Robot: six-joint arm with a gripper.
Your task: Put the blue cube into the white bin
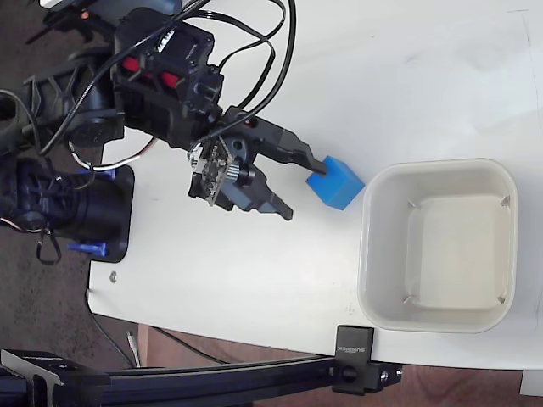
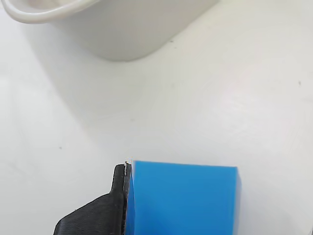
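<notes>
On white table (image 1: 254,280): one blue cube (image 1: 336,183), one white bin (image 1: 438,244), one gripper (image 1: 299,188).

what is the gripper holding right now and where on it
Nothing is clearly held: one finger touches the side of the blue cube, the other is spread clear of it.

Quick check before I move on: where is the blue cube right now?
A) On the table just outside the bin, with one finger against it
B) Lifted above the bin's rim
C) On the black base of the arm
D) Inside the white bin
A: in the fixed view the blue cube sits on the table left of the white bin, whose inside is bare; one of the fingers touches its side.
</notes>
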